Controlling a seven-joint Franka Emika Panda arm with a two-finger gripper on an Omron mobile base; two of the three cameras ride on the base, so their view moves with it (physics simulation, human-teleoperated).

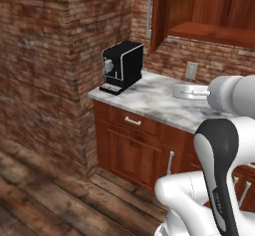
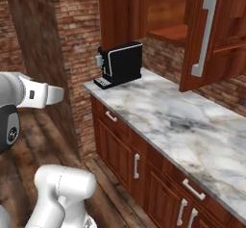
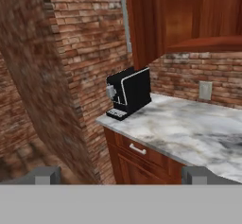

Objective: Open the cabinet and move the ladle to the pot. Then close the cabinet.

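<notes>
The cabinet (image 1: 209, 11) hangs on the brick wall above the counter with both doors open. Its left door (image 3: 142, 24) is swung back towards the brick, and its right door (image 2: 206, 34) stands out over the counter with its silver bar handle (image 2: 204, 34) facing me. The shelf (image 3: 208, 43) inside looks bare. My gripper (image 3: 120, 176) is open, fingertips (image 3: 47, 175) far apart with nothing between them. It hovers in front of the counter, well short of the cabinet, with its hand (image 1: 187, 91) level. The ladle and the pot are out of view.
A black coffee machine (image 1: 122, 65) stands at the left end of the marble counter (image 2: 182, 126). Below are reddish-brown drawers and doors (image 1: 132, 145). A brick column (image 1: 45, 65) juts out at the left. A wall outlet (image 3: 205, 90) sits above the counter.
</notes>
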